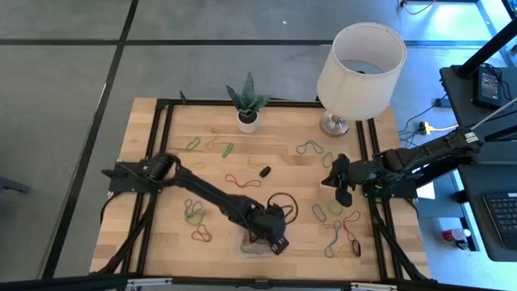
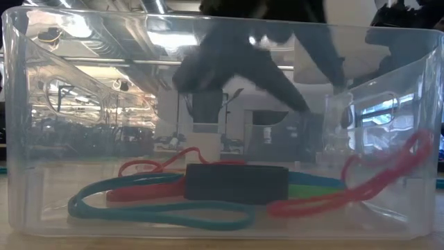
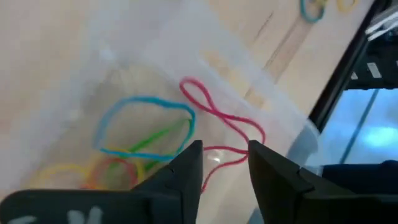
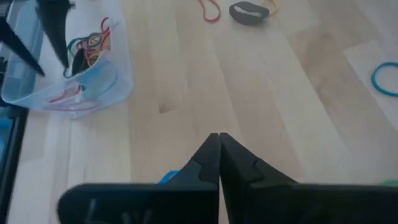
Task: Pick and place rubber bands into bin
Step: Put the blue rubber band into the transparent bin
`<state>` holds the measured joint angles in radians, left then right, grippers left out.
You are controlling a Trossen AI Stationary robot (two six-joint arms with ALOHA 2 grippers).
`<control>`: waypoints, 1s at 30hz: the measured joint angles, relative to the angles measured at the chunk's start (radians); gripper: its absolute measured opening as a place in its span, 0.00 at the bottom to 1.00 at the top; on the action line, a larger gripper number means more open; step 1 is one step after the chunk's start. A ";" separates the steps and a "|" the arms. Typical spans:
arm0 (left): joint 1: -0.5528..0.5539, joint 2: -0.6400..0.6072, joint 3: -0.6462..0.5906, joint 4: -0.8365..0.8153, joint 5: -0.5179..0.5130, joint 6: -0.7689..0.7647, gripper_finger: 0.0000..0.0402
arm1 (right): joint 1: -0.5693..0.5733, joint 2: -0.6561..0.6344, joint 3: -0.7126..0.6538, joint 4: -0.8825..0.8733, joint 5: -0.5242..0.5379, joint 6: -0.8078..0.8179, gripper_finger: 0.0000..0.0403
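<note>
While the left end effector (image 1: 273,234) hangs directly over the small, shallow, clear plastic rectangular bin (image 1: 260,245) at the near edge of the pale wooden worktop (image 1: 161,145), its two dark fingers (image 3: 186,171) stand spread with a clear gap between them and nothing is pinched there. In the left wrist view a thin red rubber band (image 3: 221,121) lies twisted inside the bin just under that gap, beside a blue loop (image 3: 146,124) and green and yellow ones. The low view shows red and teal bands and a flat black piece (image 2: 236,183) resting on the bin's floor. My reading is that the drop is done and the next pick turns on the loose bands. The nearest to this arm look to be the green and red loops (image 1: 196,220) lying on the worktop to the left of the bin, on the left arm's own side, long axes roughly across the table. The right end effector (image 1: 343,184), fingers pressed together on nothing, waits above the worktop's right part, nearer to the cluster of bands (image 1: 343,234) there.
</note>
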<state>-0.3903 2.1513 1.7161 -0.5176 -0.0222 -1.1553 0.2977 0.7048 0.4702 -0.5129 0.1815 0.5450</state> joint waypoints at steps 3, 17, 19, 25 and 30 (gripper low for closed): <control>0.024 -0.067 0.000 -0.098 -0.046 0.096 0.27 | 0.000 0.000 0.000 0.004 0.000 0.002 0.01; 0.157 -0.369 -0.091 -0.527 -0.041 0.757 0.00 | 0.001 0.168 0.028 0.056 0.045 0.150 0.00; 0.185 -0.435 -0.181 -0.506 -0.036 0.807 0.00 | 0.001 0.234 0.061 0.055 0.060 0.169 0.00; 0.268 -0.694 -0.527 -0.305 0.028 0.886 0.00 | 0.001 0.457 0.222 -0.023 0.053 0.246 0.00; 0.317 -0.915 -0.761 -0.162 0.051 0.908 0.00 | 0.004 0.653 0.395 -0.301 0.020 0.425 0.00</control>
<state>-0.0737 1.2365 0.9547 -0.6796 0.0288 -0.2476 0.3020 1.3582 0.8654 -0.8142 0.2013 0.9700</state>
